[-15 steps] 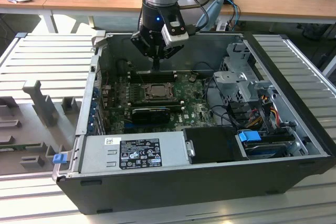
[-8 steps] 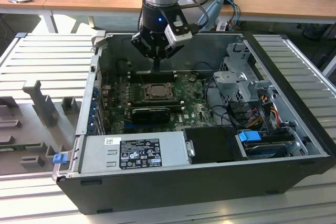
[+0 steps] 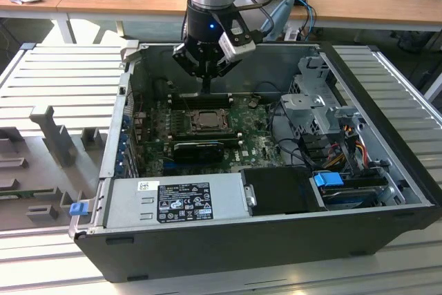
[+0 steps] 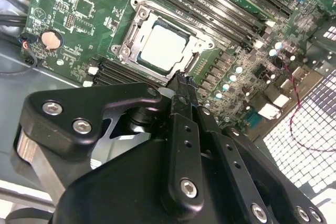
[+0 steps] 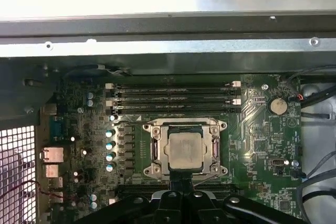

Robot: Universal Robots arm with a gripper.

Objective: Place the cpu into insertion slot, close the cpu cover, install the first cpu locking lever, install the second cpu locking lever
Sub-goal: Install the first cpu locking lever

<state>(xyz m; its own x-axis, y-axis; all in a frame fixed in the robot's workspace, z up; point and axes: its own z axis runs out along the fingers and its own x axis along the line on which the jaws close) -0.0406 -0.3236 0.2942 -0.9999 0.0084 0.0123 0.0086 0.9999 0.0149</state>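
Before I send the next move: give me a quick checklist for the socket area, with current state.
1. Pale silvery square cpu seated in the black-framed insertion slot: ok.
2. Silvery metal frame cpu cover down over the chip: ok, looks flat.
3. Locking levers latched: cannot tell, too thin to make out.
4. Black claw shut, nothing held: ok.
5. Claw tip touching the cover: no; it hovers above the cover.
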